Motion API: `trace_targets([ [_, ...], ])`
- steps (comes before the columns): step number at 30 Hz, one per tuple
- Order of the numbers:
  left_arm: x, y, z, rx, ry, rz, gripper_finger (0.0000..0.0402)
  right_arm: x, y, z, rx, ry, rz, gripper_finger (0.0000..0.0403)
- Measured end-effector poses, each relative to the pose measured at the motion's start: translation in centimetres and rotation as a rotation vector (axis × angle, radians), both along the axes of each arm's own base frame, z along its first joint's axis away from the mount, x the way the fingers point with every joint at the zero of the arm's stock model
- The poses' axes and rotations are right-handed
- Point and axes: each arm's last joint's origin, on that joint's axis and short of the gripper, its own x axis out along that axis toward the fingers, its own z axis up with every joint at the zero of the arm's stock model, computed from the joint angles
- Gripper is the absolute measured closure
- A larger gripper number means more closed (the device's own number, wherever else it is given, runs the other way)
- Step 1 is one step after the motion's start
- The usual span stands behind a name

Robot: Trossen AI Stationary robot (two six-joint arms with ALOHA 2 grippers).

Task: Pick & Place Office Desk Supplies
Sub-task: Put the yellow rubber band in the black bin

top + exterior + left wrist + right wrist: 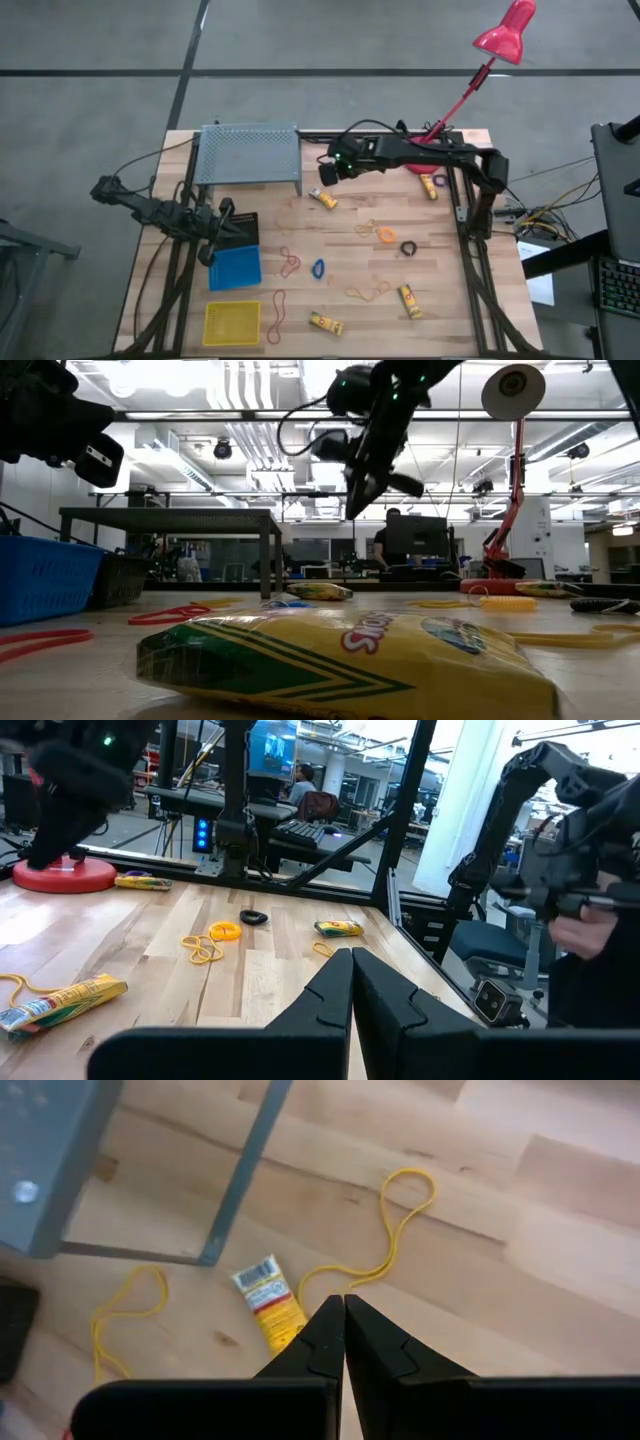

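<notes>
The desk supplies lie scattered on the wooden table: yellow packs (323, 200) (408, 300) (325, 323) (432, 187), red bands (290, 262), an orange band (385, 234), a blue ring (318, 268) and a black ring (408, 247). My right gripper (325, 176) hangs shut in the air, slanting down over the table's far middle. In its wrist view its tips (343, 1302) stand just beside the far yellow pack (268, 1300), clear of it, with a yellow band (400, 1220) past them. My left gripper (222, 222) waits shut and level over the black bin (240, 230).
A grey mesh shelf (250, 155) stands at the far left, one leg (245, 1170) close to the right gripper. Blue (236, 268) and yellow (232, 322) bins sit at the near left. A pink lamp's base (425, 165) stands at the far right.
</notes>
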Motion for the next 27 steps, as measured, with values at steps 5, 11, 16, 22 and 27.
trace_targets([
  [5, 0.0, 0.0, 0.0, 0.000, 0.000, 0.000, 0.0387, 0.4, -1.0, -1.1, 0.016, 0.003, 0.002, 0.0346],
  [11, 0.0, 0.0, 0.0, 0.000, 0.000, 0.001, 0.0387, 0.6, -1.3, -1.7, -0.002, 0.016, 0.036, 0.0284],
  [16, 0.0, 0.0, 0.0, 0.000, 0.000, 0.000, 0.0387, 0.4, -1.6, -2.3, -0.102, 0.051, -0.009, 0.0252],
  [22, 0.0, 0.0, 0.0, 0.001, 0.000, 0.001, 0.0387, 1.4, -1.8, -4.3, -0.086, 0.051, -0.007, 0.0239],
  [27, 0.0, 0.0, 0.0, 0.000, 0.000, 0.000, 0.0387, 2.0, -2.0, -6.7, -0.066, 0.106, -0.007, 0.0236],
])
